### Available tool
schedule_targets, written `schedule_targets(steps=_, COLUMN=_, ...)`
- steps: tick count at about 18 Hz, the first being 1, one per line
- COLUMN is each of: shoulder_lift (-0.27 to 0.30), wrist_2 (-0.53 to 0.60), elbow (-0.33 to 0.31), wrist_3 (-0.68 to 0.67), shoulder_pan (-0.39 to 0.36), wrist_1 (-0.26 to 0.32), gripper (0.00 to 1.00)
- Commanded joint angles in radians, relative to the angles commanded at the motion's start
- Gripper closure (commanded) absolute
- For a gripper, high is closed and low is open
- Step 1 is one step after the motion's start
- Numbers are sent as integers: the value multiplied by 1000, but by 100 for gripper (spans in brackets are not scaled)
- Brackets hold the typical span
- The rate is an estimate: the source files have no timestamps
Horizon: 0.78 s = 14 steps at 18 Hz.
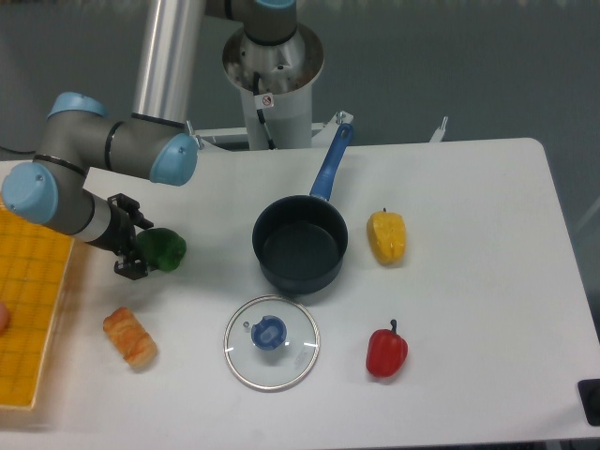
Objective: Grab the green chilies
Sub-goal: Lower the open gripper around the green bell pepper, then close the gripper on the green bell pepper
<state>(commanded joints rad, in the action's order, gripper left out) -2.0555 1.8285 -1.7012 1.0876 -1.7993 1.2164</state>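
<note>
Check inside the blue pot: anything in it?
The blue pot looks empty: only its dark bare bottom shows. Its near inner wall is hidden by the rim. The glass lid lies apart on the table, in front of the pot, so nothing covers the opening.

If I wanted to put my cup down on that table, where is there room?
The widest bare stretch is right of the yellow pepper and red pepper, to the table edge. The left is crowded: end effector, green chilies, pastry.

round red prohibition sticker (pixel 267 100) on robot base, no legible txt
</note>
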Motion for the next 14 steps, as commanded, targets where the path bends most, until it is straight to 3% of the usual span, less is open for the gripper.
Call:
schedule_targets(steps=1, shoulder_lift=-2, wrist_2=5, elbow=0, wrist_3=0, shoulder_pan=0, wrist_1=0, gripper=15)
schedule_targets(steps=3, shoulder_lift=0, wrist_2=8, elbow=0, wrist_3=-3, shoulder_pan=-6, wrist_1=0, gripper=22)
schedule_targets(steps=4, shoulder_lift=0, wrist_2=8, elbow=0, wrist_3=-3, shoulder_pan=-8, wrist_1=5, gripper=30)
schedule_targets(steps=6, shoulder_lift=3, wrist_2=8, elbow=2, wrist_3=-3, shoulder_pan=-14, wrist_1=9, gripper=31)
schedule_targets(steps=7, shoulder_lift=5, wrist_2=8, elbow=2, wrist_3=-3, shoulder_pan=-20, wrist_1=12, gripper=37)
schedule_targets(steps=14, shoulder_lift=52, wrist_2=-2, elbow=15, wrist_3=-17, shoulder_pan=-57, wrist_1=28, gripper=42)
